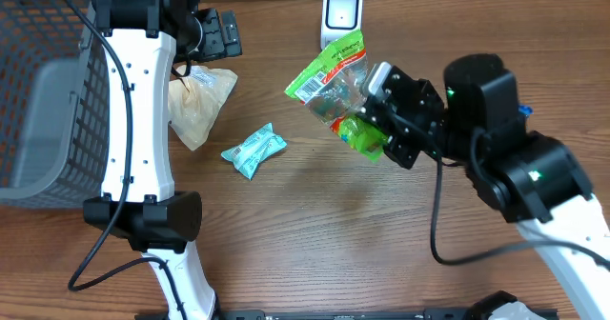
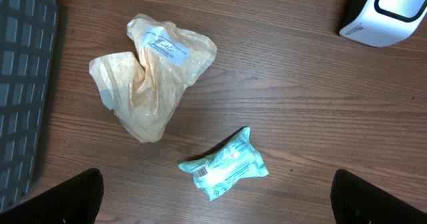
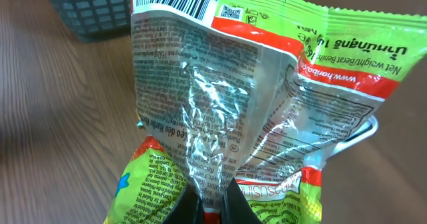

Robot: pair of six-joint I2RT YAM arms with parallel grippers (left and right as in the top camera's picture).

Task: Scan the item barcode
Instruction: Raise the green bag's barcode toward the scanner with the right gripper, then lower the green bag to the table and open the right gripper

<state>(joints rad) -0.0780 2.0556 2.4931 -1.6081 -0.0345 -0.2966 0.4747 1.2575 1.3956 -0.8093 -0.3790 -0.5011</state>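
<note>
A green and red snack bag [image 1: 335,90] hangs in the air just below the white barcode scanner [image 1: 340,12], pinched by my right gripper [image 1: 374,110]. In the right wrist view the bag [image 3: 233,104] fills the frame with its barcode [image 3: 175,1] at the top left, and the gripper [image 3: 212,207] is shut on the bag's middle. A corner of the scanner [image 3: 353,134] shows behind the bag. My left gripper [image 1: 221,32] stands open at the back left, above the table with nothing between its fingers [image 2: 77,199].
A tan crumpled bag [image 1: 197,104] and a small teal packet [image 1: 254,150] lie on the wooden table; both show in the left wrist view [image 2: 152,74] [image 2: 225,165]. A grey mesh basket [image 1: 43,91] sits at the left edge. The scanner's edge [image 2: 385,14] is at the upper right there.
</note>
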